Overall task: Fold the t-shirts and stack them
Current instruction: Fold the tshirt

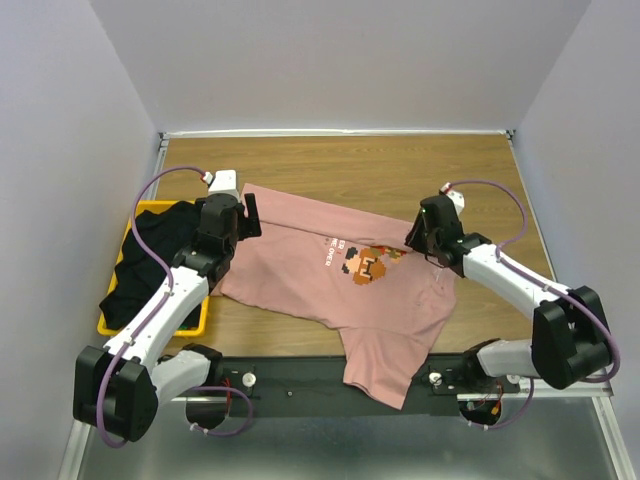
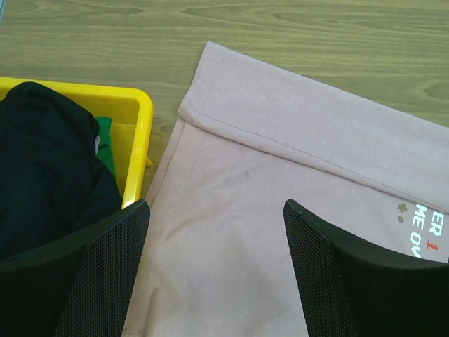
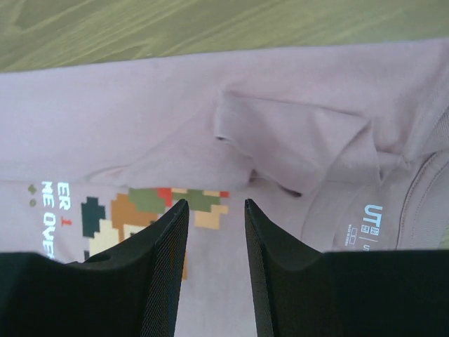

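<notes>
We're seeing pink shirt point(image 1: 340, 275) lying skewed on desk point(image 1: 400, 160), sleeve point(image 1: 380, 368) overhanging near edge. L tool point(image 2: 217, 207) hovering wide open, empty, over hem point(image 2: 280, 144); R tool point(image 3: 216, 203) barely open, empty, nr collar point(image 3: 414, 203). Risk: we're catching bunched layers, fold going crooked.

Soft, even overhead light, faint shadows on the brown wooden surface point(image 1: 400, 160). My left wrist view is sharp, even my black mesh-faced pincer fingers point(image 2: 105, 281).
</notes>
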Tool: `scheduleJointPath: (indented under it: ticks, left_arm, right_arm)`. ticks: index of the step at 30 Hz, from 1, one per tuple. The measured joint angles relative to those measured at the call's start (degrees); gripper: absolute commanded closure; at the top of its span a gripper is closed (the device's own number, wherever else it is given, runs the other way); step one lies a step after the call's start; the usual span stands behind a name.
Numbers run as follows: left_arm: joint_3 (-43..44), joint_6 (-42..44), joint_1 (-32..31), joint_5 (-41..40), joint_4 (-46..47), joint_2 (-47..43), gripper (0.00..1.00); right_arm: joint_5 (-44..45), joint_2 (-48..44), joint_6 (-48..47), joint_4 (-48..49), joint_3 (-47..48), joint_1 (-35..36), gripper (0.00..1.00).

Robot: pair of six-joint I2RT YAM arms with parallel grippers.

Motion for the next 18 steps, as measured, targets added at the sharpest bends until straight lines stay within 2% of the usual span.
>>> scheduleJointPath:
  ticks: [5,12,18]
  left_arm:
    - [0.0,0.02,0.0,0.0,0.13,0.0,0.15]
    - [0.0,0.02,0.0,0.0,0.15,0.11,0.15]
    - [0.0,0.02,0.0,0.02,0.17,0.68,0.15]
  right_arm:
    - [-1.49,-0.04,6.23,4.22,-5.79,-1.9,0.56]
    - [-1.49,0.79,11.43,10.91,-7.89,-2.05,0.56]
    - [-0.68,2.29,14.43,13.0,-9.22,-2.1,0.56]
